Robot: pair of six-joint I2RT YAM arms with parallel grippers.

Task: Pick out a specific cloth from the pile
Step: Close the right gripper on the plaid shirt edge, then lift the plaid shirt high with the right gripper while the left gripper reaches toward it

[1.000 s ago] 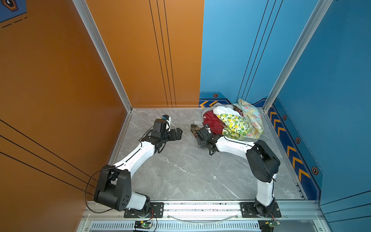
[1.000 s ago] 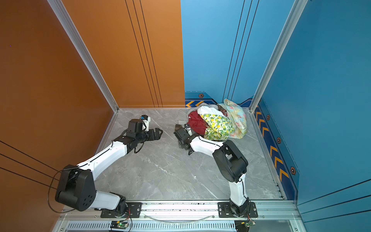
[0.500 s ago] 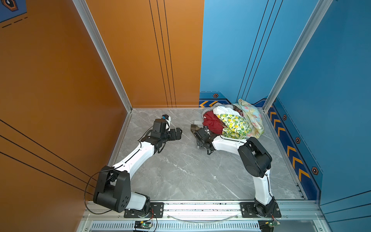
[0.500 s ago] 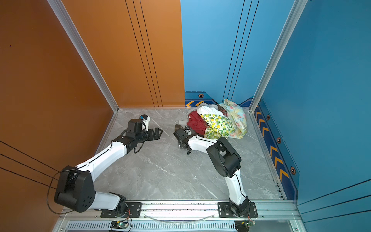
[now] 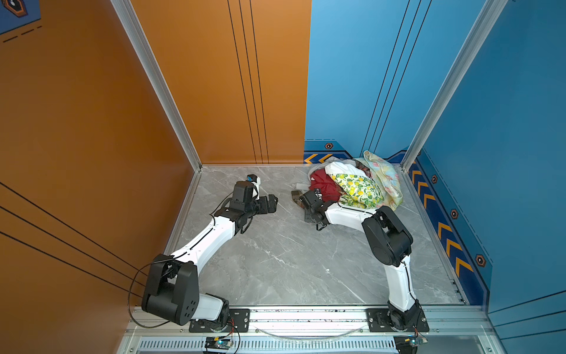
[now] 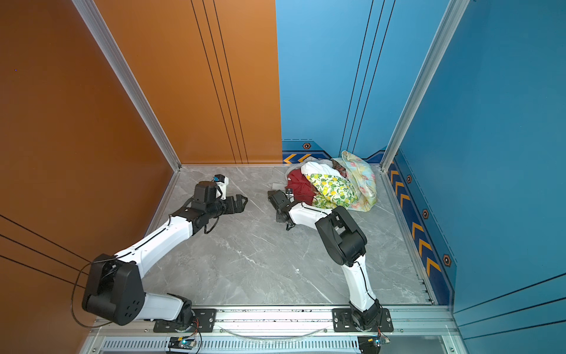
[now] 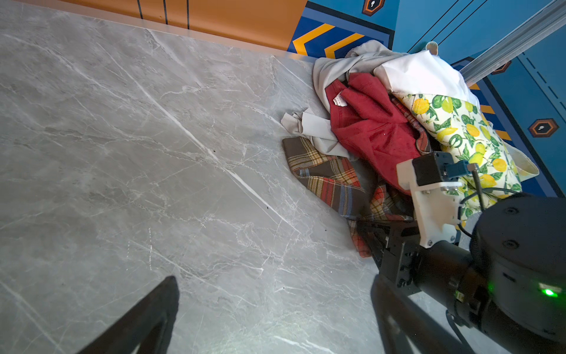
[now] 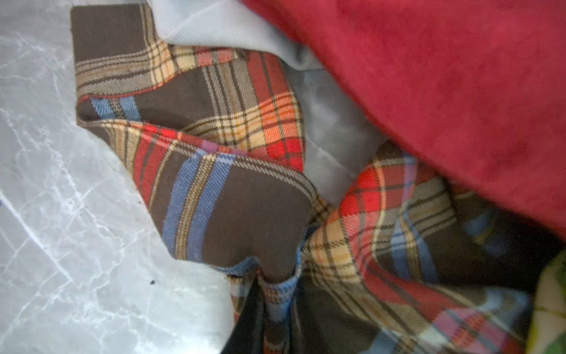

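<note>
Fig.: my R gripper (image 7: pixel 363 225) is clamped on a fold of the cloth (image 7: pixel 324 174) (plaid). The cloth lies at the pile's (image 5: pixel 352 184) edge toward mid-table (image 7: pixel 122 153), one corner flat, the rest tucked under the red cloth (image 7: pixel 367 128) and grey cloth (image 7: pixel 318 125). My L gripper (image 5: pixel 273 203) hangs apart and empty, well clear. Step: extraction. Best done, I judge, w/ a low, slow pull away from the pile, so the upper cloths slide off rather than drag along.

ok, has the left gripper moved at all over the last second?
No. In both top views the left gripper hangs open at the same spot, just as far from the foot of the corner post as before.
</note>
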